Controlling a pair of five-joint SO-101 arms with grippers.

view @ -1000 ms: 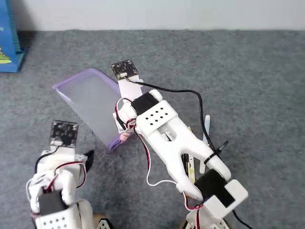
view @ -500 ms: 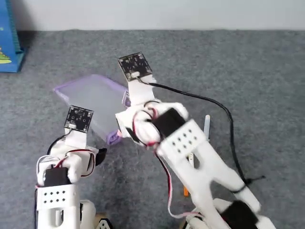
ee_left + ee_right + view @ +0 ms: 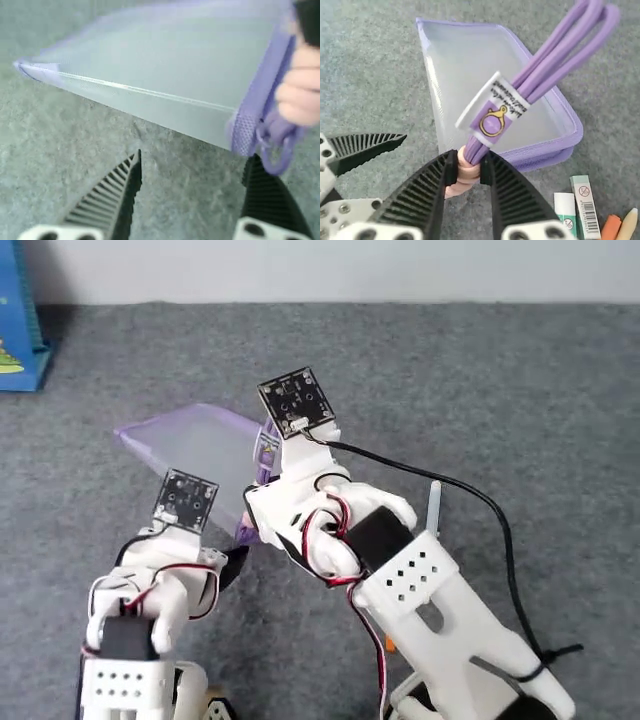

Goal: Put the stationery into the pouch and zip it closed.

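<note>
The left gripper [image 3: 196,159] is nearest, its jaws spread wide and empty, just short of the one clear, purple-edged pouch [image 3: 165,65] on the grey mat [image 3: 365,60]. The right gripper [image 3: 469,167] pinches the pink end of one bundle of purple cords [image 3: 555,50] over the pouch. Beside the pouch lie two erasers [image 3: 583,197], one orange pen [image 3: 610,226] and one cream pen [image 3: 628,220].

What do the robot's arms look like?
The left arm and right arm are white plastic with black motor blocks. Thin red and white wires loop along them; a black cable follows the right one. Each wrist has a black square board. The fingers are black, ridged.
</note>
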